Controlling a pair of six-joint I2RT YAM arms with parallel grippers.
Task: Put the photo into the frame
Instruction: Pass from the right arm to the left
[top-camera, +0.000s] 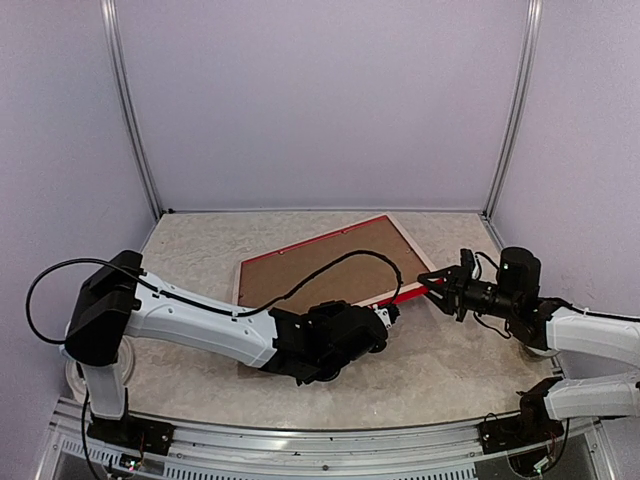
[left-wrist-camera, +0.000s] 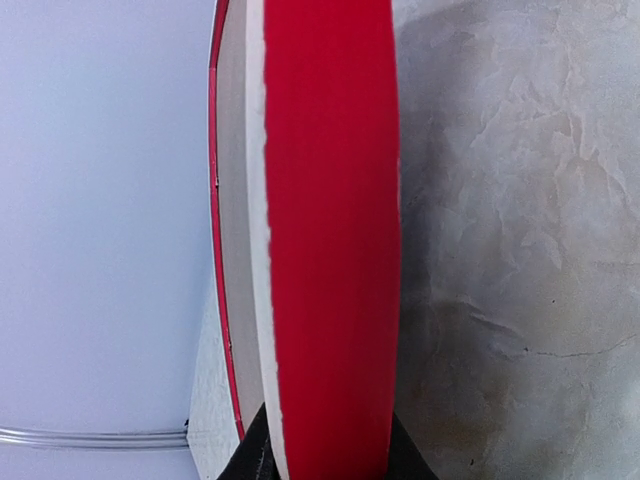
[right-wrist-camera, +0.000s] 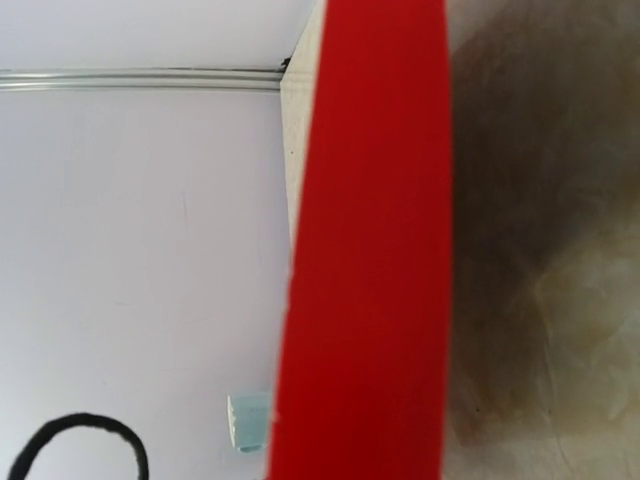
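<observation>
There is one frame (top-camera: 312, 239) and one brown board (top-camera: 300, 265). There are two robot arms, left arm (top-camera: 190, 320) and right arm (top-camera: 590, 335), and one table (top-camera: 200, 245).

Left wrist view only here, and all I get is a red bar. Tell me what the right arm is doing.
Observer: The right arm has its jaws part open around the near right corner of the frame.
Operator: Say which face is up.
Observer: The back. The brown backing board faces the top camera.
</observation>
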